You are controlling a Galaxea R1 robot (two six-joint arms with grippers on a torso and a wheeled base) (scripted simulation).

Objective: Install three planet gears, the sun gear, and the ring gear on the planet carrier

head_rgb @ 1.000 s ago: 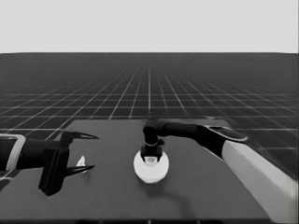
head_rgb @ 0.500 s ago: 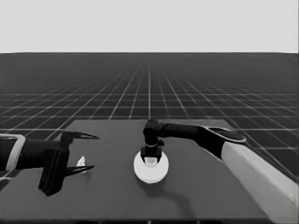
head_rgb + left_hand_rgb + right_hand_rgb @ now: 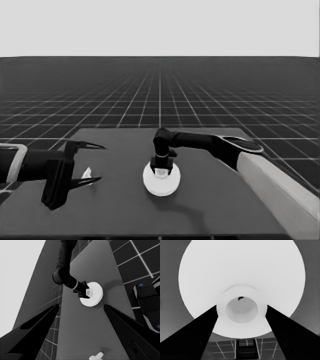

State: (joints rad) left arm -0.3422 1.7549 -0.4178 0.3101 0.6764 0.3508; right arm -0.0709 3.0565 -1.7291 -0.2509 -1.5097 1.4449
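Dark surface (image 3: 215,210), mid-centre: right gripper (image 3: 161,169) pinching raised hub of large white hubbed ring gear (image 3: 161,181). Risk, if tilted or off-centre: jamming. Left gripper (image 3: 90,162) spread, parked left.

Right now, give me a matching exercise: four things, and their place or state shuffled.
1 left gripper
2 right gripper
3 larger round part
4 thin white piece

A lies mid-table
B open, over the table's left end
C loose under the left gripper
D shut on the larger round part

Pairs: 1-B, 2-D, 3-A, 4-C
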